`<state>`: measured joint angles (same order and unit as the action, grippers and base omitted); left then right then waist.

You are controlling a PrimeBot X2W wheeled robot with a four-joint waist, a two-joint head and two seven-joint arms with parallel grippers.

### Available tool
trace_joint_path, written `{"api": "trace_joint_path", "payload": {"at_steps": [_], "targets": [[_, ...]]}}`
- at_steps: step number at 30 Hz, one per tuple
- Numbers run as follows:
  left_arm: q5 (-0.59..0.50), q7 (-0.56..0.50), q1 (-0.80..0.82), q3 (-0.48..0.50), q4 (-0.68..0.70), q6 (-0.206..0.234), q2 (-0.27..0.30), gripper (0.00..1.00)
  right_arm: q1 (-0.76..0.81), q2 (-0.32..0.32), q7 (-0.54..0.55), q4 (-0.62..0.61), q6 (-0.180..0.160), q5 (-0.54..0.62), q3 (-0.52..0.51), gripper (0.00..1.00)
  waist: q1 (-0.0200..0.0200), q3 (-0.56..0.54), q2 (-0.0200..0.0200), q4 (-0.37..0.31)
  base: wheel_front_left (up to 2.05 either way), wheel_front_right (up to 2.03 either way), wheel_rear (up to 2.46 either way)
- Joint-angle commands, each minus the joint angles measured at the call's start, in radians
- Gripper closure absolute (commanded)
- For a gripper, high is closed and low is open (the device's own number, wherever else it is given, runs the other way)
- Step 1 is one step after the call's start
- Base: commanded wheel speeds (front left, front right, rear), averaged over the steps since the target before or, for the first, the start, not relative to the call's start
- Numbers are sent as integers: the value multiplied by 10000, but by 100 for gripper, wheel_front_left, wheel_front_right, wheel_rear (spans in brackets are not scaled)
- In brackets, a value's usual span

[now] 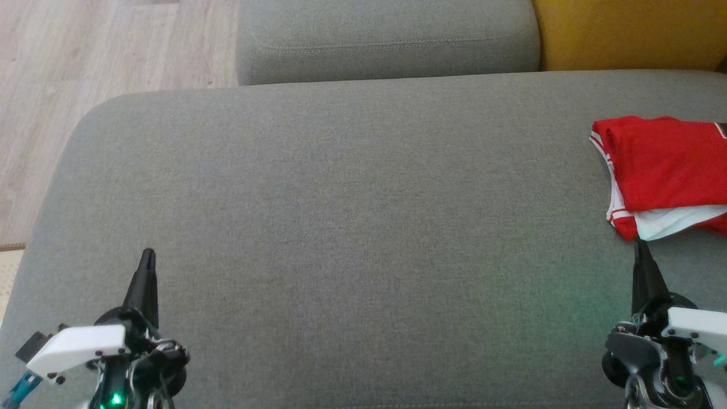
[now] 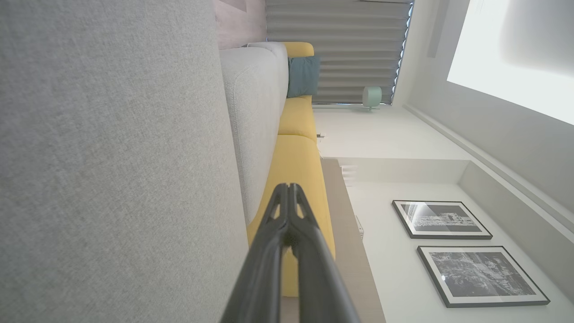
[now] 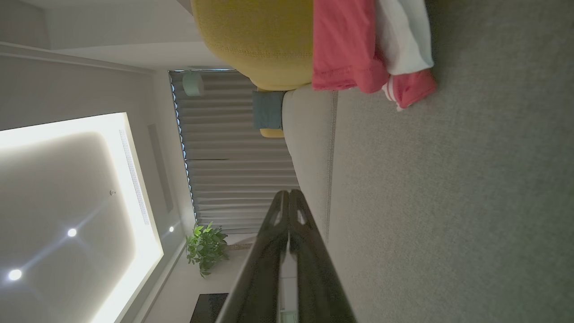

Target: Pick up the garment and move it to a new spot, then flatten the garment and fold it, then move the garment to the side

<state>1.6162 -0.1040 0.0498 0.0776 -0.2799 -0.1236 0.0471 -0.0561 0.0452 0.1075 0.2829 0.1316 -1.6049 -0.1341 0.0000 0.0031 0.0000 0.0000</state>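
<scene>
The garment (image 1: 664, 170) is red with white trim, folded into a compact stack at the right edge of the grey sofa seat (image 1: 352, 227). In the right wrist view the garment (image 3: 358, 45) lies at the top, next to a yellow cushion. My right gripper (image 1: 640, 245) is shut and empty, its tip just below the garment's near corner. At the lower left, my left gripper (image 1: 148, 254) is shut and empty, hovering over bare seat fabric. Both pairs of fingertips (image 2: 289, 187) (image 3: 287, 194) are pressed together in the wrist views.
A grey back cushion (image 1: 386, 40) runs along the far side, with a yellow cushion (image 1: 630, 31) at the far right. Wooden floor (image 1: 74, 74) lies beyond the seat's left edge. The broad middle of the seat is bare fabric.
</scene>
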Motion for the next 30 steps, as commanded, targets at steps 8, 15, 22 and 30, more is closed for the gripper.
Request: {"api": "trace_joint_path", "payload": {"at_steps": [8, 15, 22, 30], "targets": [[-72, -88, 582, 358, 348, -71, 42, 100, -518, 55, 61, -382, -9, -33, 198, 100, 0, 0, 0, 0, 0, 0, 0], [-74, -90, 582, 360, 348, -71, 41, 100, -518, 55, 62, -382, -9, -32, 197, 100, 0, 0, 0, 0, 0, 0, 0], [-75, -91, 582, 361, 348, -71, 40, 100, -519, 54, 63, -381, -9, -32, 197, 100, 0, 0, 0, 0, 0, 0, 0], [-76, -92, 582, 363, 348, -71, 39, 100, -519, 54, 63, -381, -9, -31, 196, 100, 0, 0, 0, 0, 0, 0, 0]]}}
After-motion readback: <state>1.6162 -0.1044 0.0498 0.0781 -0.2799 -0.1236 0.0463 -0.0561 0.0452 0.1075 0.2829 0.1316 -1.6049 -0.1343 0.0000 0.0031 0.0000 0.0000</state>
